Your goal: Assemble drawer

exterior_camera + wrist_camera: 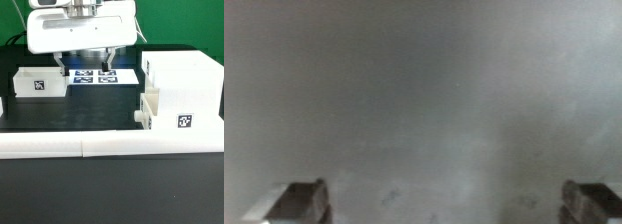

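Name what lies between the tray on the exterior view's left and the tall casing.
The marker board lies on the table between that tray and the casing, as the exterior view shows.

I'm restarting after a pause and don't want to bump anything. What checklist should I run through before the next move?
1. Gripper open and empty: ok. In the wrist view the fingertips are apart with nothing between them.
2. Loose tray upright and unobstructed: ok.
3. Casing upright: ok.
4. Second tray fully seated in the casing: cannot tell.
5. Gripper above the loose tray: not ok. It hangs over bare table.
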`<state>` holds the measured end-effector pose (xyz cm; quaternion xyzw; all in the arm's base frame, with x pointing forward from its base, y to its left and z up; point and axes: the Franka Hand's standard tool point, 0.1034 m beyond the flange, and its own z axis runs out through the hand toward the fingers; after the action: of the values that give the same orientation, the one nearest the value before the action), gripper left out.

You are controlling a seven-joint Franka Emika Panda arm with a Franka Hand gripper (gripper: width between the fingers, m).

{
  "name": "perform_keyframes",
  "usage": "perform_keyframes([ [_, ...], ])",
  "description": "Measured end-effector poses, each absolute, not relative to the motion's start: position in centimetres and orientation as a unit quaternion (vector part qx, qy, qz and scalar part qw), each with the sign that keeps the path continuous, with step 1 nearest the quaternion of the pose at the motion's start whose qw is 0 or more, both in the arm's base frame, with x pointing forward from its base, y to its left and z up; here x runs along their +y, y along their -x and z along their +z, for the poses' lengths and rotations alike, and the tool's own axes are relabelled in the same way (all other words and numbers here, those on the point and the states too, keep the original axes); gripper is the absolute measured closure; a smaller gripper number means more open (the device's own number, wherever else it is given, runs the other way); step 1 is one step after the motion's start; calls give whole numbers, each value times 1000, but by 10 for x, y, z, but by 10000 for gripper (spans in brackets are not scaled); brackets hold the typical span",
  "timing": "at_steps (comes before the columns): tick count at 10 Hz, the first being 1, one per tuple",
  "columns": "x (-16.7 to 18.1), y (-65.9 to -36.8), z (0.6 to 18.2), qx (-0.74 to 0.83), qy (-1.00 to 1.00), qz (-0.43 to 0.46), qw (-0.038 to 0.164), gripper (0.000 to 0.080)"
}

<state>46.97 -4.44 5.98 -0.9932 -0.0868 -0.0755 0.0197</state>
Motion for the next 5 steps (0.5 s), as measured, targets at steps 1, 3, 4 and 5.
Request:
perform_keyframes([
  [1, -43, -460, 60, -74, 995, -61, 20, 151],
  [3, -57, -438, 64, -61, 997, -29, 22, 151],
  [4, -64, -431, 65, -55, 998, -20, 22, 151],
  [5, -73, -425, 66, -59, 998, -19, 20, 151],
])
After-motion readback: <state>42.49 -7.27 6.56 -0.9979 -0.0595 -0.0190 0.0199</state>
